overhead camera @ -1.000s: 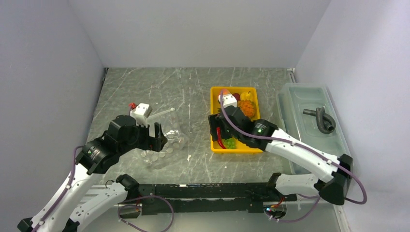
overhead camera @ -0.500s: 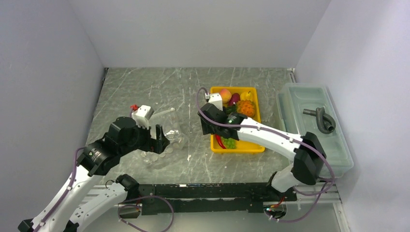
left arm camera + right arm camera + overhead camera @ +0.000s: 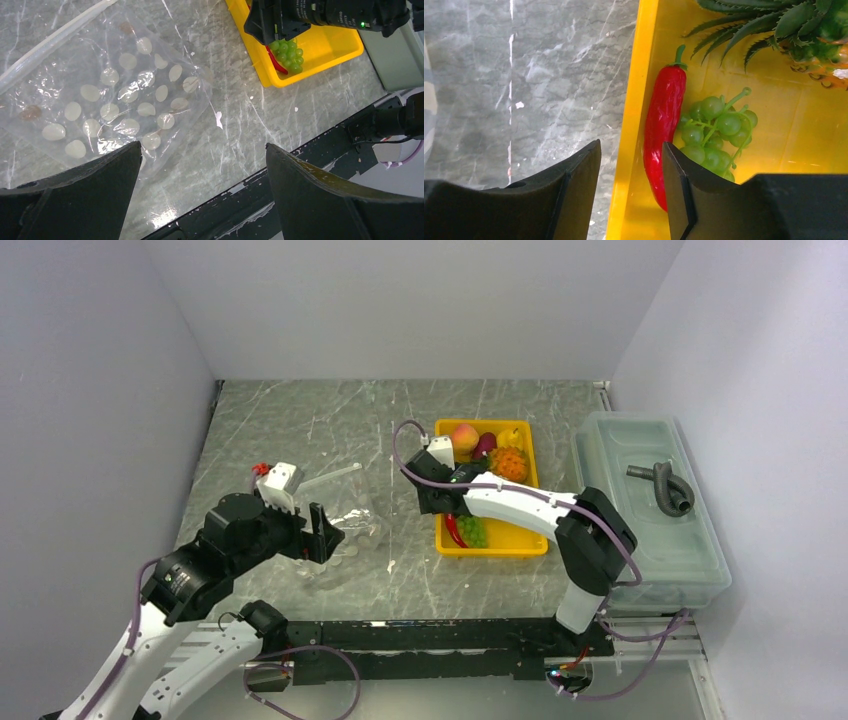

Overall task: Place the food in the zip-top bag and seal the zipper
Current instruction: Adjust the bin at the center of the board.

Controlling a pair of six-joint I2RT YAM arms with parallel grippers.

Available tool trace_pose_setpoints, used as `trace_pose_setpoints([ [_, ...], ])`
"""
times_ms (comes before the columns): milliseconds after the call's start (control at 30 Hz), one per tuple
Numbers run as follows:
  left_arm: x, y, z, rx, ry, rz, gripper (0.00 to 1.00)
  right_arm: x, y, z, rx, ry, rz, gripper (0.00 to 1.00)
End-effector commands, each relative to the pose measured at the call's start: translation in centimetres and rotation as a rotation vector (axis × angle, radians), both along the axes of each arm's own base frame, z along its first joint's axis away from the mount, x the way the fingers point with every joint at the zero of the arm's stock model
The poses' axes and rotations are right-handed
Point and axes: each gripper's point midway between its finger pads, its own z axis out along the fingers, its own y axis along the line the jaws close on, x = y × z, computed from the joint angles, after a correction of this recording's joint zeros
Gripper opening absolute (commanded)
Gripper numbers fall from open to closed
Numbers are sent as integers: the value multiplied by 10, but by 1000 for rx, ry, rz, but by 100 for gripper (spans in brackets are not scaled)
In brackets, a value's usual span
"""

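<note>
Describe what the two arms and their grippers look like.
Both the left arm and right arm have white links with black joints, and a purple cable runs along each. A white camera block sits on each wrist. The left gripper and right gripper have broad, matte black fingers tapering to wedge tips.

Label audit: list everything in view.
zip-top bag: 1, clear, white-dotted, left of tray
tray: 1, yellow, on table
peach: 1, orange-pink, tray far end
eggplant: 1, purple, tray far end
pear: 1, yellow, tray far end
pineapple: 1, orange, mid-tray
chilli: 1, red, tray near-left
grapes: 1 bunch, green, beside chilli
bin: 1, translucent, right of tray
hose: 1, grey, on bin
left gripper: 1, black, above bag
right gripper: 1, black, over tray's left rim
</note>
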Motion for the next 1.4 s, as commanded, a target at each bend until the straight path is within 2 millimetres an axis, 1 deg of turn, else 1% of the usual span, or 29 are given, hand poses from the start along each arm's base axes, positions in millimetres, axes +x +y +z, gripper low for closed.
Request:
trace_pose_setpoints([
  [0,5,-1,8,-19,-34,13,100,18,15,11,72,-39,-26,50],
  [233,7,-3,6,-9,-21,12,100,21,18,-4,77,-7,-21,38],
  [367,8,-3,5,-8,-19,12,100,21,20,-8,72,4,-18,29],
  [567,7,-2,5,-8,-20,13,100,18,15,-7,65,0,-26,17],
  [733,8,-3,5,-8,-18,14,100,13,13,-4,68,-1,-21,1],
  [1033,7,-3,5,-8,-16,15,100,-4,12,6,45,-21,17,0],
  [1267,8,-3,4,-5,-9,16,100,-15,7,5,24,-22,28,1],
  [1300,8,-3,4,-5,-9,16,100,-17,6,4,20,-21,30,1],
  [1367,8,-3,4,-5,-9,16,100,-19,6,1,12,-19,31,7],
])
